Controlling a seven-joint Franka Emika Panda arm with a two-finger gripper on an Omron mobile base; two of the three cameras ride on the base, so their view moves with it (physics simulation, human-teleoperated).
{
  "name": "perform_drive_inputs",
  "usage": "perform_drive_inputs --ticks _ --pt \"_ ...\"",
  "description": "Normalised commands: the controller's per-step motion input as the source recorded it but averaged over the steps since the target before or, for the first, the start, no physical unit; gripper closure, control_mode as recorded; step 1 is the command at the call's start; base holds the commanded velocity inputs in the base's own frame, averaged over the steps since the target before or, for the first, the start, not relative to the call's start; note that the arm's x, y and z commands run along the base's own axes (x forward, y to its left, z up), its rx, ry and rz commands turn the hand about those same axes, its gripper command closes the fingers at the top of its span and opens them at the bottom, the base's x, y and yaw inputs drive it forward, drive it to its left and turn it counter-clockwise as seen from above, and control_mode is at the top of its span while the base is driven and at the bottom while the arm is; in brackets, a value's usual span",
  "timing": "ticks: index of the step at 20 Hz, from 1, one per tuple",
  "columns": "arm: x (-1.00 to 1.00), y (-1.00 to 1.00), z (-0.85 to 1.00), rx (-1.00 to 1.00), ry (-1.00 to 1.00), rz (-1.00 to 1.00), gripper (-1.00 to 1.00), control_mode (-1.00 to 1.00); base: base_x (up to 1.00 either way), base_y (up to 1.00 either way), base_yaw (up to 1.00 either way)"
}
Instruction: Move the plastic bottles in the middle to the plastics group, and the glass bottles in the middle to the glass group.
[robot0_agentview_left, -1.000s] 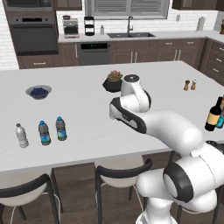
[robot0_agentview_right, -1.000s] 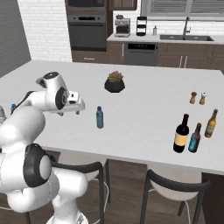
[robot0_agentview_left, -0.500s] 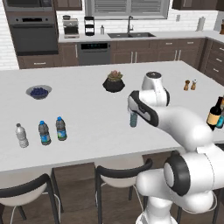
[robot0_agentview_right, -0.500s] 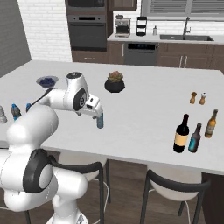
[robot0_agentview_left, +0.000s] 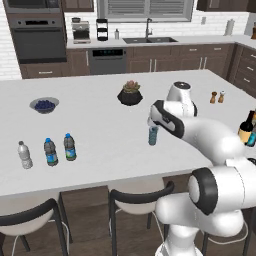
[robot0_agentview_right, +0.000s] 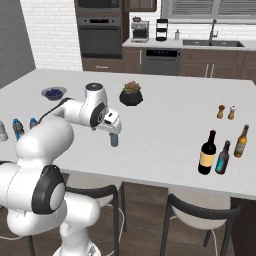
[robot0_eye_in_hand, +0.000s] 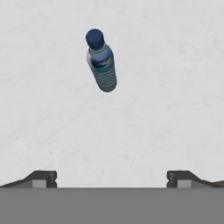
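A small pale blue plastic bottle (robot0_agentview_left: 153, 135) (robot0_agentview_right: 114, 139) with a blue cap stands upright mid-counter. My gripper (robot0_agentview_left: 152, 123) (robot0_agentview_right: 114, 129) hovers just above it, open and empty. In the hand view the bottle (robot0_eye_in_hand: 101, 61) lies ahead of the fingertips (robot0_eye_in_hand: 43, 178), apart from them. The plastics group stands at the left: a grey-capped clear bottle (robot0_agentview_left: 24, 154) and two blue-capped bottles (robot0_agentview_left: 50, 151) (robot0_agentview_left: 69, 146). At the right, the dark wine bottle (robot0_agentview_right: 207, 153) stands beside the teal bottle (robot0_agentview_right: 223, 157) and the amber bottle (robot0_agentview_right: 241, 141).
A potted plant (robot0_agentview_left: 130, 94) sits behind the middle bottle, and a bowl of blueberries (robot0_agentview_left: 44, 104) at the back left. Salt and pepper shakers (robot0_agentview_right: 226, 112) stand at the back right. Stools line the counter's front edge.
The arm has shifted a short way rightward to above the pale blue bottle. The gripper stayed open throughout.
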Motion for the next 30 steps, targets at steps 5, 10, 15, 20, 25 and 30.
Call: perform_drive_inputs --ticks 5,10,15,20,25,30 --pt "0.67 -0.02 -0.03 -0.05 0.0 0.0 -1.0 -1.0 0.0 0.0 0.0" --pt "0.65 0.0 -0.17 0.0 -0.1 0.01 -1.0 -1.0 0.0 0.0 0.0" --pt "0.2 -0.05 -0.16 0.0 -0.14 0.0 -1.0 -1.0 0.0 0.0 0.0" --pt "0.04 -0.01 -0.12 0.0 0.0 0.01 -1.0 -1.0 0.0 0.0 0.0" --pt "0.12 0.0 -0.02 0.0 0.0 0.02 -1.0 -1.0 0.0 0.0 0.0" --pt "0.24 0.0 -0.1 0.0 0.0 0.02 -1.0 -1.0 0.0 0.0 0.0"
